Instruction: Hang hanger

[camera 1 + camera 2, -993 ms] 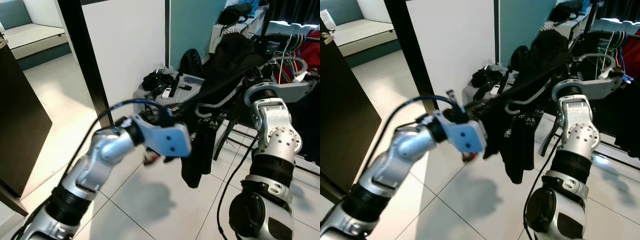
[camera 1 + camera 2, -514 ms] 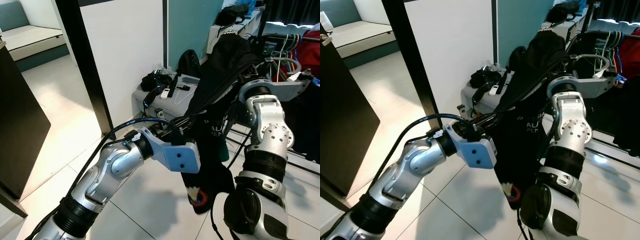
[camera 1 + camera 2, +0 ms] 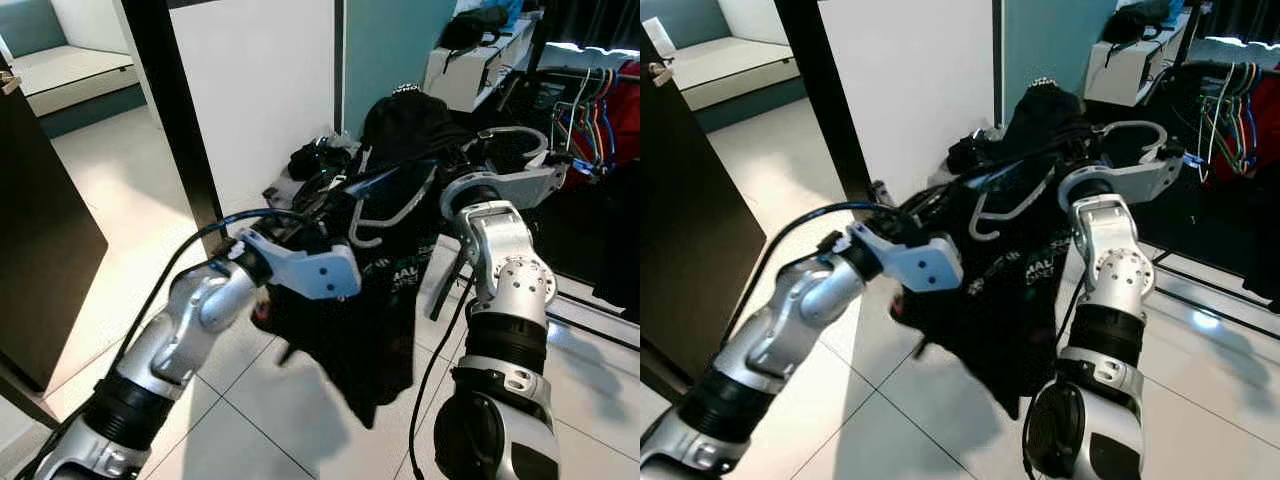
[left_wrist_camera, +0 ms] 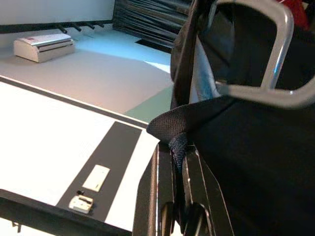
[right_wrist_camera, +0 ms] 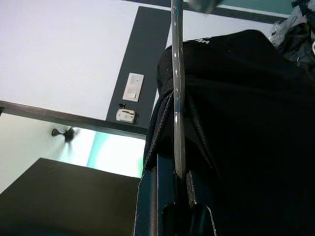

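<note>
Both pairs of jaws are closing on the load: in the left eye view, your left gripper (image 3: 335, 215) is pinching a fold of the black printed T-shirt (image 3: 375, 300), while your right gripper (image 3: 470, 160) is holding the grey plastic hanger (image 3: 395, 205) inside it. Keep both arms level as you are working the shirt onto the hanger. In the left wrist view, cloth is bunching between the fingers (image 4: 170, 216). In the right wrist view, the hanger's bar (image 5: 177, 98) is sitting between closed fingers; its hook is hiding from you.
</note>
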`<state>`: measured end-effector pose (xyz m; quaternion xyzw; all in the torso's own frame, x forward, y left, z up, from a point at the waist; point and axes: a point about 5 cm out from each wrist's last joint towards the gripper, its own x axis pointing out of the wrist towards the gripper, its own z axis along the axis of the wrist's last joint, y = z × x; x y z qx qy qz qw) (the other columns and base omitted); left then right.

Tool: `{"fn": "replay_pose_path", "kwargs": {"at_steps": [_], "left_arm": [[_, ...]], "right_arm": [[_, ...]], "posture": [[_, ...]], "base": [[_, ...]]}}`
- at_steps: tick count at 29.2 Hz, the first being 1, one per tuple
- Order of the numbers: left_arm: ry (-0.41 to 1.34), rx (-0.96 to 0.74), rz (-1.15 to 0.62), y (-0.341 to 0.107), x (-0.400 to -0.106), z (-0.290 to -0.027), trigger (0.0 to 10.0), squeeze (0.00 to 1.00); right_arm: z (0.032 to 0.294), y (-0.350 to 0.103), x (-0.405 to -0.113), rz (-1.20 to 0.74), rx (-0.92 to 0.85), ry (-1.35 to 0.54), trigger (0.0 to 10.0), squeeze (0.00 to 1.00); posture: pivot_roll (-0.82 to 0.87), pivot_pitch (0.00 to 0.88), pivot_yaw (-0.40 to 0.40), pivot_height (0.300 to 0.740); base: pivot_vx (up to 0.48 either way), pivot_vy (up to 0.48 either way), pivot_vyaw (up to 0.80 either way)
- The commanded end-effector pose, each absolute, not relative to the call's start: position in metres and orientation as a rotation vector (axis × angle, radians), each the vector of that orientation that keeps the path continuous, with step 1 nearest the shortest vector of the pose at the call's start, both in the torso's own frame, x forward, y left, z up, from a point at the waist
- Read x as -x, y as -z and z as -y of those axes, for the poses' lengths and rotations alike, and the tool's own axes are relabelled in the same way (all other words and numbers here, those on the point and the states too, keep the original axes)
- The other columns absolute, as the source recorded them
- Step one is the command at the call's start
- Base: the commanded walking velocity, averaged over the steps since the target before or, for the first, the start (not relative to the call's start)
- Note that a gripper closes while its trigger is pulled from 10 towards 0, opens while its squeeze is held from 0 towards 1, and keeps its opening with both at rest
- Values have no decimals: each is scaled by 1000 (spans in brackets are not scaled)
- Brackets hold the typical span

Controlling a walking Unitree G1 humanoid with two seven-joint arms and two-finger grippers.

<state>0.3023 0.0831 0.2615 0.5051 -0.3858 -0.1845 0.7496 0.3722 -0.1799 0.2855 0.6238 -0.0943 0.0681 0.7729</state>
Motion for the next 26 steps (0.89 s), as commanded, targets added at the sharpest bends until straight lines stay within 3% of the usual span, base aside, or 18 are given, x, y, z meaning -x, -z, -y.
{"fn": "replay_pose_path", "kwargs": {"at_steps": [1, 9, 26], "left_arm": [[370, -1121, 853, -264, -300, -91, 10000, 0], [393, -1118, 862, -249, -290, -84, 10000, 0], [498, -1100, 857, -218, -277, -61, 10000, 0]], "right_arm": [[189, -288, -372, 242, -1351, -108, 10000, 0], [209, -297, -373, 320, -1416, -44, 10000, 0], [205, -301, -373, 333, -1452, -59, 10000, 0]], "posture": [[-30, 58, 19, 740], [-23, 59, 18, 740], [-21, 63, 21, 740]], "base": [[0, 0, 0], [0, 0, 0], [0, 0, 0]]}}
